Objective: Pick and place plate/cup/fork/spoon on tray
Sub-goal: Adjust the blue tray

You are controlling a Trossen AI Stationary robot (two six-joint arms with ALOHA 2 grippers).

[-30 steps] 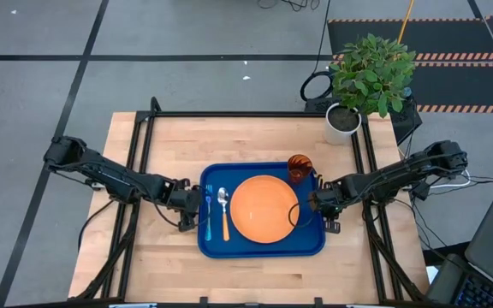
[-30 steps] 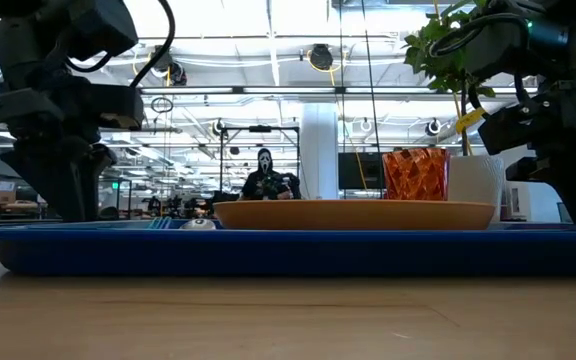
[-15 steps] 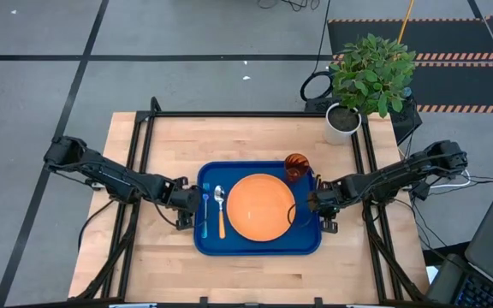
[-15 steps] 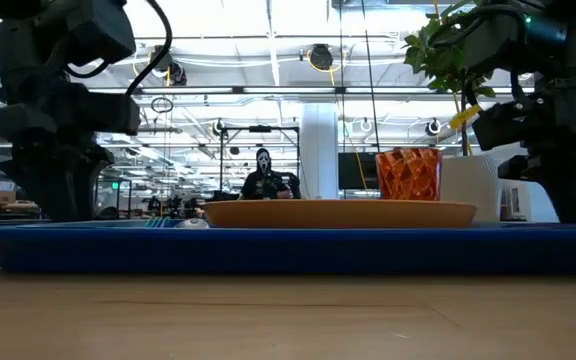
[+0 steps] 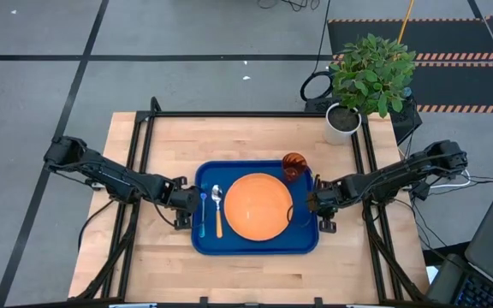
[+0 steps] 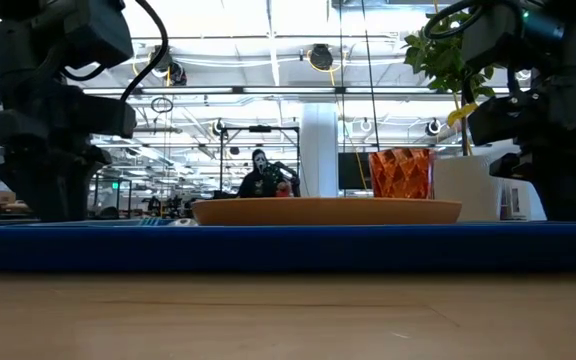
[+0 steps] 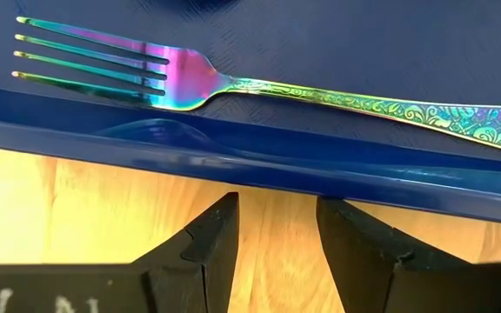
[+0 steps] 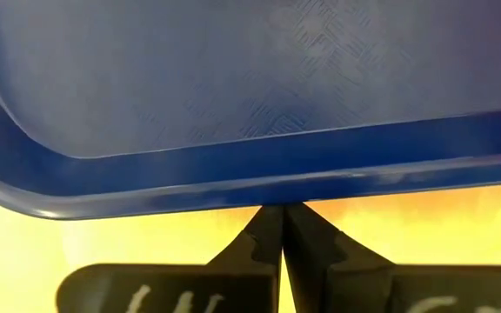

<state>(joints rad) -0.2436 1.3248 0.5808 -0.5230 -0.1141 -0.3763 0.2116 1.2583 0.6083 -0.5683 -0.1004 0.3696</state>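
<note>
The blue tray (image 5: 255,245) lies on the wooden table. On it are the orange plate (image 5: 257,206), the orange-red cup (image 5: 294,166) at its far right corner, the orange-handled spoon (image 5: 217,207) and the thin fork (image 5: 202,210), which looks iridescent in the left wrist view (image 7: 233,83). My right gripper (image 5: 317,204) is shut at the tray's right rim. My left gripper (image 5: 186,208) is open just outside the tray's left rim (image 7: 259,156), with its fingertips (image 7: 226,204) a little short of it. My right gripper meets the outer side of the tray's right rim (image 8: 277,193) with the tips of its shut fingers (image 8: 268,228). The fingers point steeply down, and the arm comes from the table's right side. The tray lies flat on the table.
A white pot with a green plant (image 5: 342,120) stands at the table's far right corner. Black frame rails (image 5: 144,145) run along the table's left, right and far sides. Bare wood lies near and far of the tray.
The tray, with the plate, cup, fork and spoon on it, has slid a little toward the table's left edge, flat on the table. My shut right gripper has followed at its right rim. My left gripper has backed slightly toward the left edge.
</note>
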